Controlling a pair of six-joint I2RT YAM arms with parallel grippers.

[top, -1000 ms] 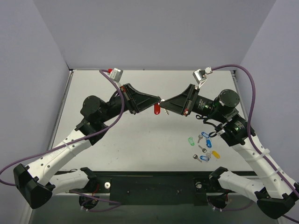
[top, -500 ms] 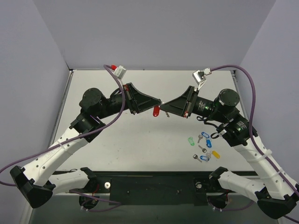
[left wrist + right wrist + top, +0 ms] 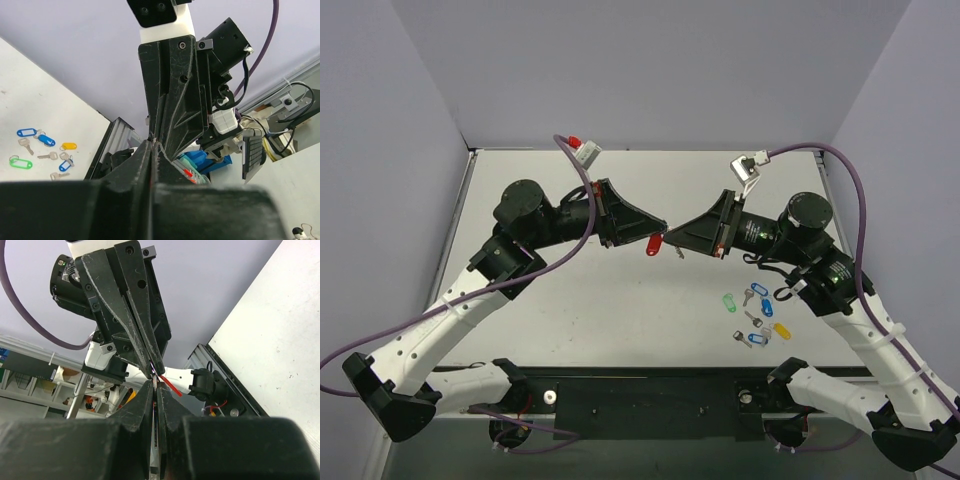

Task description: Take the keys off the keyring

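- Since a second ago, the left pincer point(image 3: 663, 231) and right pincer point(image 3: 672, 236) have shifted toward the near edge in the top view, tips still meeting, and the left wrist has rolled.
- I read the left pincer as clenched on the keyring point(image 3: 653, 244). Its red tag hangs just under that tip, above the bench point(image 3: 610, 310).
- I see the right pincer clamped tight, but can't tell whether it pinches ring or key.
- A small silvery key point(image 3: 677, 251) dangles just beside the red tag, under the right tip.
- Further out, by my right arm, a green tag point(image 3: 728, 301), a blue tag point(image 3: 762, 297) and a yellow tag point(image 3: 781, 329) lie with loose keys.
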